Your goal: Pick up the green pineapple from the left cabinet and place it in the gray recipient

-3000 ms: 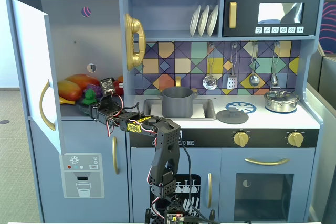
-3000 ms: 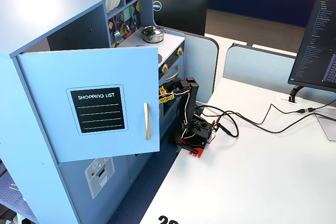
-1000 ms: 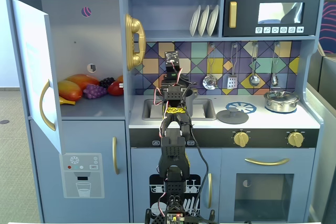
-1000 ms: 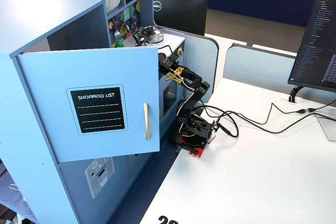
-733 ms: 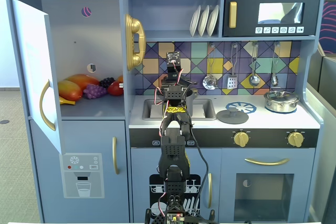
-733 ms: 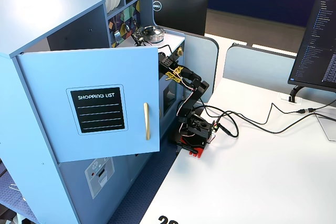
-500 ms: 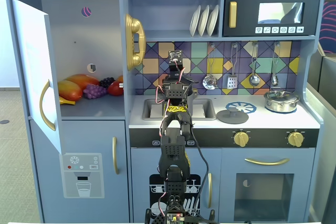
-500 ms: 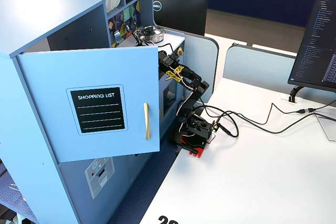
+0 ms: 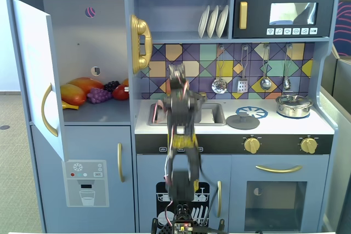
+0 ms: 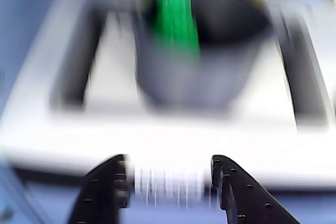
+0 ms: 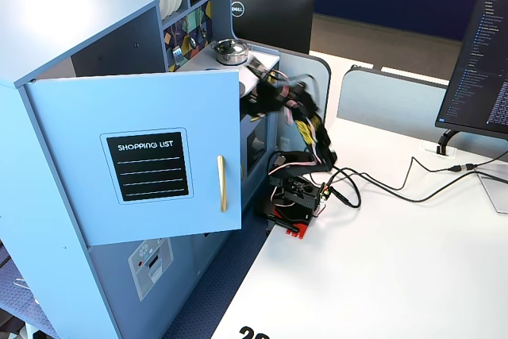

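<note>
Motion-blurred arm (image 9: 180, 130) — gray recipient (image 10: 202, 61) and green pineapple (image 10: 176, 17) smeared.

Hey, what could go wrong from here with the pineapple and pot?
The green pineapple pokes above the rim of the gray pot, near its left side in the wrist view; a knock could tip it out. The arm is motion-blurred close to the pot, so a fast swing might clip it.

Bright, even indoor light in both fixed views; soft shadows only. Arm (image 9: 180, 135) smeared by motion blur in both, surroundings sharp. Wrist view heavily blurred throughout, green pineapple (image 10: 176, 17) streaked vertically, white countertop (image 10: 168, 145) blown out by glare.
</note>
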Robot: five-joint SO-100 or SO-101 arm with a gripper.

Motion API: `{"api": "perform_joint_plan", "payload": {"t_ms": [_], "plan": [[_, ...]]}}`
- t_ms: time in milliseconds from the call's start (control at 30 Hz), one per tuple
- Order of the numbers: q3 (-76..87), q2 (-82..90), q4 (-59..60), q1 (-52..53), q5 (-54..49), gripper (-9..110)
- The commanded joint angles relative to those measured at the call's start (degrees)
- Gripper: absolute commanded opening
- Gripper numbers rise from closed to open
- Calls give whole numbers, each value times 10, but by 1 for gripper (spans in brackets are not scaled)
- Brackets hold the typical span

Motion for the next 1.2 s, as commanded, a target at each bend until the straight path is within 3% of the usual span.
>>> {"api": "perform_joint_plan", "payload": {"t_ms": [0,300,533,700,900,1033,1167], "plan": [[127,83,45,-3,69,2],[536,206,-95,-3,124,0],[731,272,-159,-11,132,0],[794,261,-184,-17,130,0],[794,274,-105,-33,174,3],[795,274,5,-48,123,4],[795,274,25,-32,109,4]]}}
